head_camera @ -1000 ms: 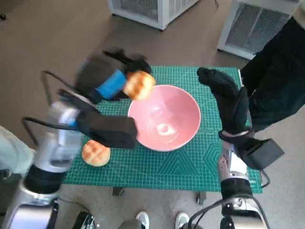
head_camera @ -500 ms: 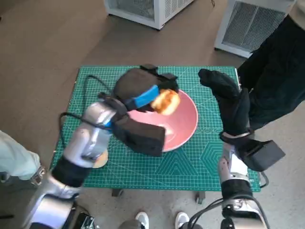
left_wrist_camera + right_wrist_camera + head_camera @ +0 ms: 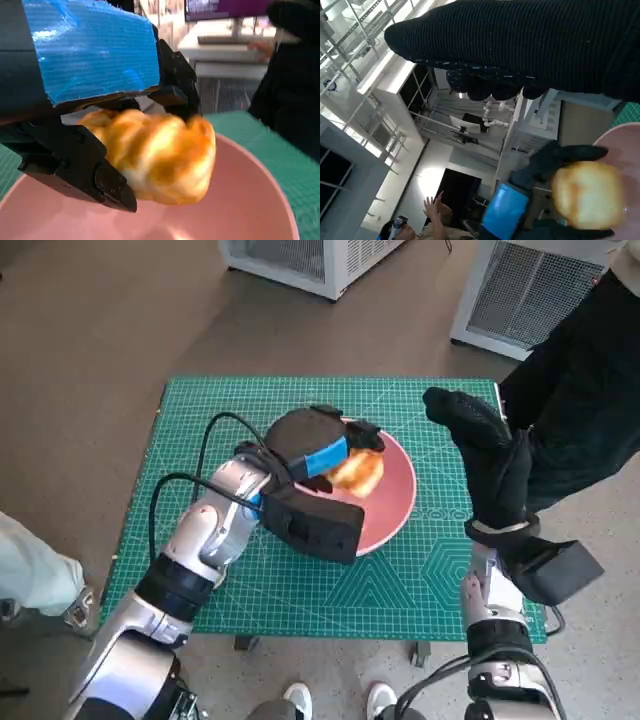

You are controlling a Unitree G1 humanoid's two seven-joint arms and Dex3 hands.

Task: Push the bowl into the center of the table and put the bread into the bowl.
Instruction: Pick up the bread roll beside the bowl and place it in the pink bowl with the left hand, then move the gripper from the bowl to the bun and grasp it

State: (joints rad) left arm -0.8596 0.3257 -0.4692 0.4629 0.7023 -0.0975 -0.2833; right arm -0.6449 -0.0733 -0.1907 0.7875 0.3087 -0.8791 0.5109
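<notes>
Green cutting mat [image 3: 400, 580] covers table; brown floor [image 3: 100, 330], white cabinets [image 3: 320, 260] behind

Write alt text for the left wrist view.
The left hand, black with blue tape on its back, holds a golden bread roll just above the inside of a pink bowl. Green mat and a dark-clothed person lie beyond.

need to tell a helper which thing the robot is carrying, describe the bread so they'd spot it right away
Find the green cutting mat covering the small table, then the pink bowl near its middle. Just above the bowl's inside, the left hand, black with blue tape, holds the bread: a golden-brown bun with a bumpy, toasted crust. It is the warm, tan-coloured thing in that hand, set against the pink bowl and the black fingers.
</notes>
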